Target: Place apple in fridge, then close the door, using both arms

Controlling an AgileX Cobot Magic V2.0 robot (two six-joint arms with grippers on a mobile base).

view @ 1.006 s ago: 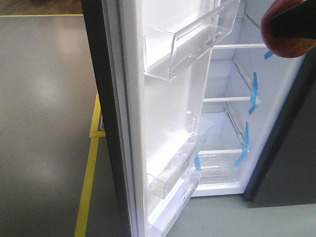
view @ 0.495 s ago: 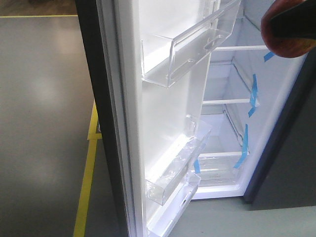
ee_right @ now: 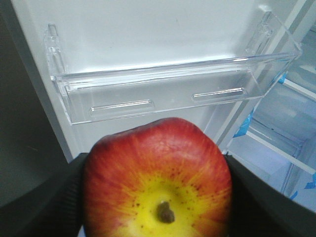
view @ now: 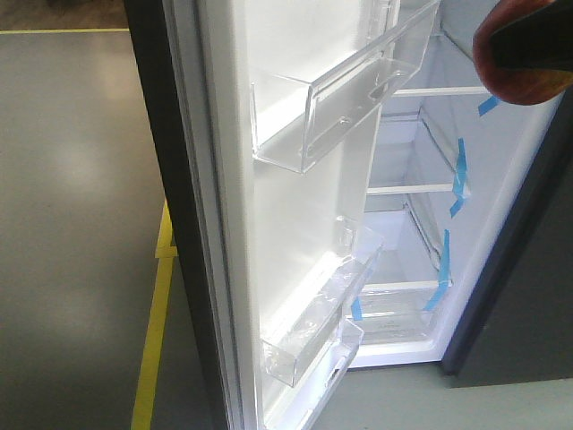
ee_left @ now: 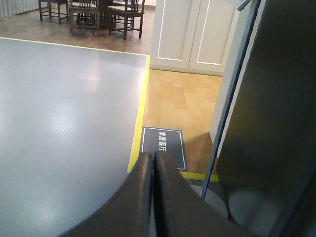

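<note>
Apple (ee_right: 158,177) is clamped in the right pincer (ee_right: 157,210), stem end towards the wrist camera. It is held up just before the upper clear bin (ee_right: 173,94) of the open door (view: 295,206), with the fridge (view: 407,233) shelves off to its right. Left pincer (ee_left: 153,165) is empty, fingers pressed together, beside the door's dark outer face.

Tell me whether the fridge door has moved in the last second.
No. The door has slid left in view at its edge, away from the blue tape strips on the fridge wall, which barely shifted: the camera came nearer, while the door stood still.
</note>
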